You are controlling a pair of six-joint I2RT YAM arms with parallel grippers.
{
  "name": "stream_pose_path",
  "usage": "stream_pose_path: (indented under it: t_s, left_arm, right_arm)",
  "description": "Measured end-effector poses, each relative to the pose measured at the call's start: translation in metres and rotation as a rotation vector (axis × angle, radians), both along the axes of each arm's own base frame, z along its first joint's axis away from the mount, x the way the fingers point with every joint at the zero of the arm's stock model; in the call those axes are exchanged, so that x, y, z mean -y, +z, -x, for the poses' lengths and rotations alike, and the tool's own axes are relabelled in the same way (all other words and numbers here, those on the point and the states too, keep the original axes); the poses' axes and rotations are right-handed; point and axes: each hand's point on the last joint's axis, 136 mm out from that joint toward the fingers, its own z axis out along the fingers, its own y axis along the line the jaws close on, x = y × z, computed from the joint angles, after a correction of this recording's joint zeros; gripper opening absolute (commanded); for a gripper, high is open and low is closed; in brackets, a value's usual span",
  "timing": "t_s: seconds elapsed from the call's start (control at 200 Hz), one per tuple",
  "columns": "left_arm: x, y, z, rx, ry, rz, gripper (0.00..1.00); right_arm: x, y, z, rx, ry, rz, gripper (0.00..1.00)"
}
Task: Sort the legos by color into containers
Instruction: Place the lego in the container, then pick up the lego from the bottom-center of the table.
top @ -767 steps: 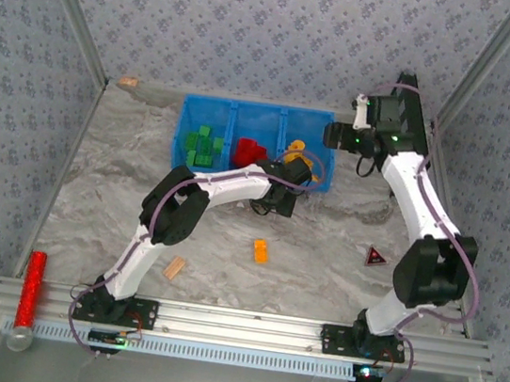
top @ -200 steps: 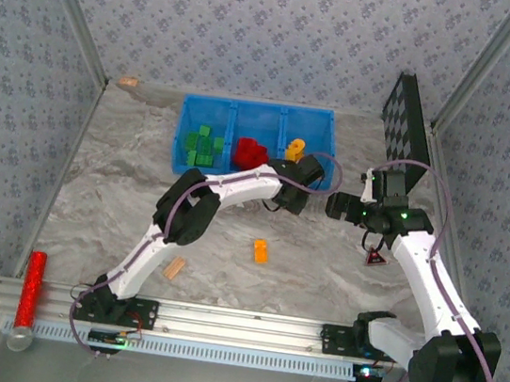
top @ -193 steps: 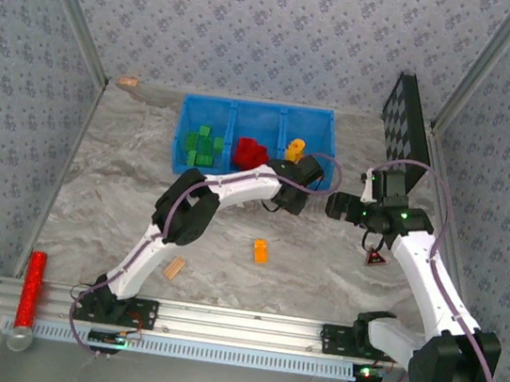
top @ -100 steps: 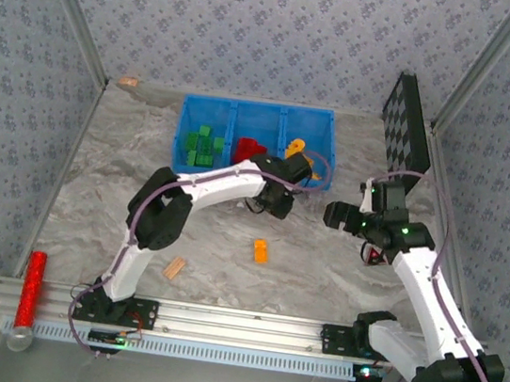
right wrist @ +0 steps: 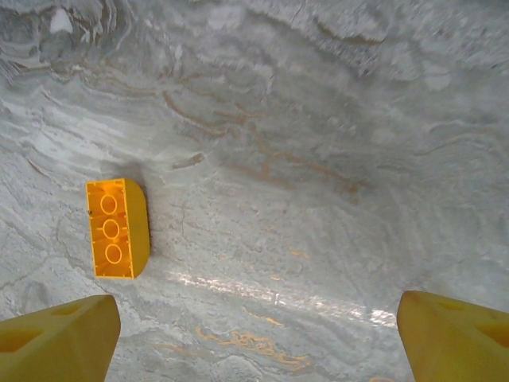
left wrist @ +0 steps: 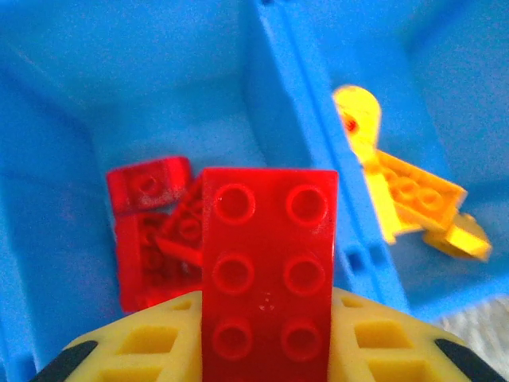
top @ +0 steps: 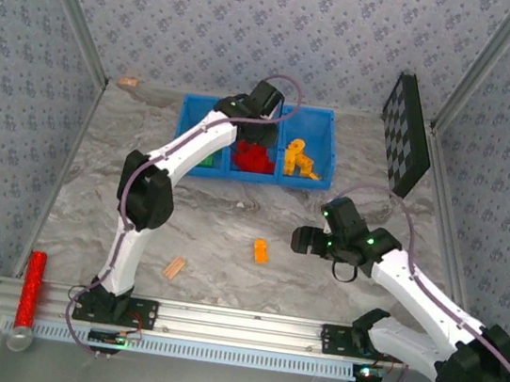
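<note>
Grey-veined tabletop runs out to patterned walls, with the blue bin at its far side. The left gripper is clamped on a red six-stud brick, gripping it by its near end so that most of it sticks out ahead of the fingers. Below and ahead of that hand lies the middle compartment, with other red bricks down to the hand's left. Just to its right runs the divider wall, and beyond that the orange-yellow pieces.

The main risk, as I judge it, is that divider. The held brick appears to hang close to it, so a release from here could clip the wall's top edge and tip the brick into the orange side. Nudging the hand left first would be safer. Gripped by one end, the brick might also swing as the fingers part.

The right gripper hangs spread wide and empty above the table. The last loose orange brick lies ahead and to the left, outside the gap. Closing here would catch nothing, and a straight descent could land the left fingertip on the brick and skid it away.
</note>
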Motion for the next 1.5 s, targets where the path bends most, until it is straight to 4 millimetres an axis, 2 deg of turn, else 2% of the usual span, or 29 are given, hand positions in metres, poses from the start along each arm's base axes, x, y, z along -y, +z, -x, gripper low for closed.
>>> stream_pose_path:
  t_s: [0.14, 0.26, 0.33, 0.49, 0.665, 0.889, 0.989, 1.094, 1.189, 1.499]
  left_arm:
    - [-0.005, -0.04, -0.022, -0.033, 0.021, -0.052, 0.21]
    - [-0.007, -0.076, -0.025, -0.088, 0.02, -0.098, 0.21]
    - [-0.009, -0.089, -0.024, -0.114, 0.021, -0.116, 0.21]
    - [-0.011, -0.092, -0.023, -0.125, 0.021, -0.12, 0.25]
    - [-0.012, -0.092, -0.023, -0.13, 0.023, -0.121, 0.35]
    - [-0.01, -0.093, -0.021, -0.138, 0.021, -0.108, 0.55]
    - [-0.01, -0.092, -0.021, -0.138, 0.018, -0.105, 0.58]
    - [-0.011, -0.083, -0.019, -0.128, 0.016, -0.099, 0.58]
    - [-0.012, -0.064, -0.016, -0.105, 0.012, -0.084, 0.59]
    - [-0.024, 0.049, -0.001, 0.063, 0.0, 0.013, 0.64]
  right_arm:
    - [-0.014, -0.01, 0.002, -0.029, 0.007, 0.017, 0.92]
    - [-0.027, -0.016, 0.001, -0.05, 0.015, 0.03, 0.92]
    - [-0.036, -0.018, -0.001, -0.057, 0.018, 0.025, 0.93]
    - [-0.06, -0.024, -0.003, -0.067, 0.044, 0.017, 0.93]
    - [-0.082, -0.027, -0.005, -0.074, 0.088, 0.026, 0.94]
    - [-0.094, -0.035, -0.005, -0.088, 0.11, 0.042, 0.94]
    - [-0.097, -0.04, -0.005, -0.097, 0.119, 0.052, 0.93]
    - [-0.103, -0.044, -0.004, -0.103, 0.131, 0.06, 0.93]
    - [-0.107, -0.048, -0.002, -0.109, 0.144, 0.068, 0.9]
    - [-0.122, -0.069, 0.0, -0.14, 0.195, 0.126, 0.81]
